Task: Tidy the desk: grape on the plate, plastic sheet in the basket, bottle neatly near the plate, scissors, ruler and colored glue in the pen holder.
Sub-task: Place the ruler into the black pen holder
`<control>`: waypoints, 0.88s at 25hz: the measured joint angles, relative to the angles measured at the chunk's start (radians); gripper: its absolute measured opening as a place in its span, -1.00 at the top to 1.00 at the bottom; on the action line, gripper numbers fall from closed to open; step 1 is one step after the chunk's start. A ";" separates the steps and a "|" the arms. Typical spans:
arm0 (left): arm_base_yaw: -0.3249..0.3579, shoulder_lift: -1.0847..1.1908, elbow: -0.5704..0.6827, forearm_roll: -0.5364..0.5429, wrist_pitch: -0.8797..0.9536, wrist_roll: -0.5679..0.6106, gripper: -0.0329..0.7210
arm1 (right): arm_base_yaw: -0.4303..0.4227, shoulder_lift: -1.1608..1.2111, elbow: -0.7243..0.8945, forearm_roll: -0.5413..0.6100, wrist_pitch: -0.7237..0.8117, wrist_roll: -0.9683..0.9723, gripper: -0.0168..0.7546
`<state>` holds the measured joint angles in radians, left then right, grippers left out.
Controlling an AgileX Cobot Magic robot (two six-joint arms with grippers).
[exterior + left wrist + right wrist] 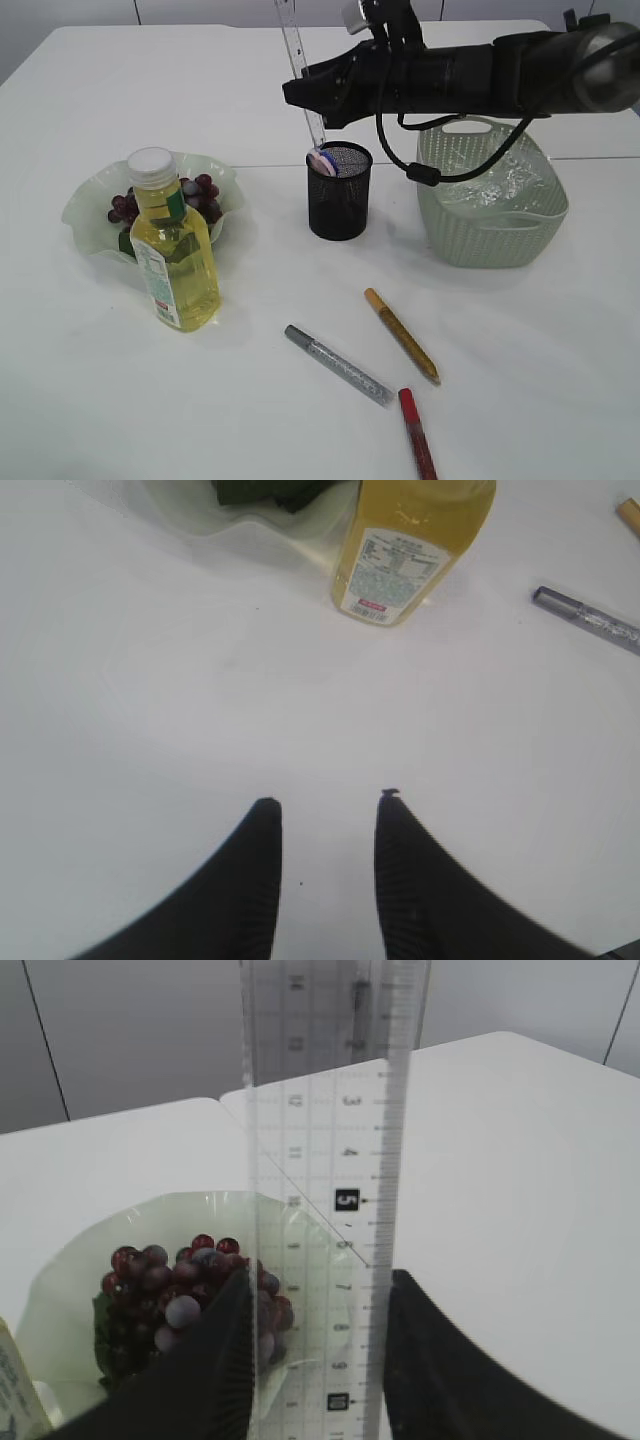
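Right now my right arm reaches across the exterior view toward the black mesh pen holder (339,192), and the clear ruler (300,66) stands upright with its lower end just above that holder. On the right wrist camera the ruler (325,1190) sits between the right fingers (205,1370) with the pads against its edges — closed on it, as far as I can see. Behind it lies the grape bunch (185,1295) on the pale green plate (70,1280).

My left fingers (415,880) hang parted over bare table (150,680), holding nothing. The bottle (175,245) of yellow liquid stands upright just in front of the plate, touching or nearly so. Crinkled plastic sheet (505,185) lies inside the green basket (490,240). Three colored glue pens — silver (338,364), gold (401,335), red (418,433) — lie flat on the table in front of the holder, near one another.
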<state>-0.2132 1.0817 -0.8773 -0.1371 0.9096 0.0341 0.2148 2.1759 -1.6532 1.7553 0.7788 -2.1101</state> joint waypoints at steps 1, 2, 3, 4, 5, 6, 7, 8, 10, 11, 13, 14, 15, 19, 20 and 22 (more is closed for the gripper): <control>0.000 0.000 0.000 -0.004 0.000 0.000 0.27 | 0.000 0.007 0.000 0.007 -0.005 -0.026 0.29; 0.000 0.000 0.000 -0.006 0.001 0.000 0.27 | -0.002 0.020 0.000 0.010 -0.006 -0.043 0.29; 0.000 0.000 0.000 -0.010 0.002 0.000 0.27 | -0.002 0.029 0.000 0.013 -0.009 -0.059 0.29; 0.000 0.000 0.000 -0.012 0.002 0.000 0.27 | -0.004 0.039 0.000 0.015 -0.010 -0.070 0.29; 0.000 0.000 0.000 -0.014 0.003 0.000 0.27 | -0.004 0.043 0.000 0.015 -0.013 -0.080 0.29; 0.000 0.000 0.000 -0.014 0.003 0.000 0.27 | -0.008 0.045 0.000 0.022 -0.013 -0.085 0.29; 0.000 0.000 0.000 -0.016 0.003 0.000 0.27 | -0.009 0.045 0.000 0.024 -0.013 -0.089 0.29; 0.000 0.000 0.000 -0.016 0.005 0.000 0.27 | -0.013 0.045 -0.002 0.024 -0.013 -0.092 0.29; 0.000 0.000 0.000 -0.018 0.005 0.000 0.27 | -0.020 0.048 -0.013 0.024 -0.013 -0.096 0.29; 0.000 0.000 0.000 -0.018 0.005 0.000 0.27 | -0.019 0.048 -0.020 0.024 -0.015 -0.096 0.29; 0.000 0.000 0.000 -0.018 0.005 0.000 0.27 | -0.019 0.048 -0.036 0.024 -0.016 -0.097 0.29; 0.000 0.000 0.000 -0.018 0.005 0.000 0.27 | -0.019 0.050 -0.046 0.024 -0.016 -0.097 0.29; 0.000 0.000 0.000 -0.018 0.005 0.000 0.27 | -0.019 0.050 -0.056 0.024 -0.020 -0.097 0.29; 0.000 0.000 0.000 -0.018 0.005 0.000 0.27 | -0.019 0.058 -0.084 0.024 -0.038 -0.099 0.29; 0.000 0.000 0.000 -0.018 0.005 0.000 0.27 | -0.019 0.063 -0.088 0.024 -0.045 -0.099 0.29; 0.000 0.000 0.000 -0.019 0.007 0.000 0.27 | -0.019 0.080 -0.097 0.026 -0.055 -0.099 0.29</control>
<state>-0.2132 1.0817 -0.8773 -0.1557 0.9166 0.0341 0.1954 2.2560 -1.7497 1.7811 0.7234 -2.2088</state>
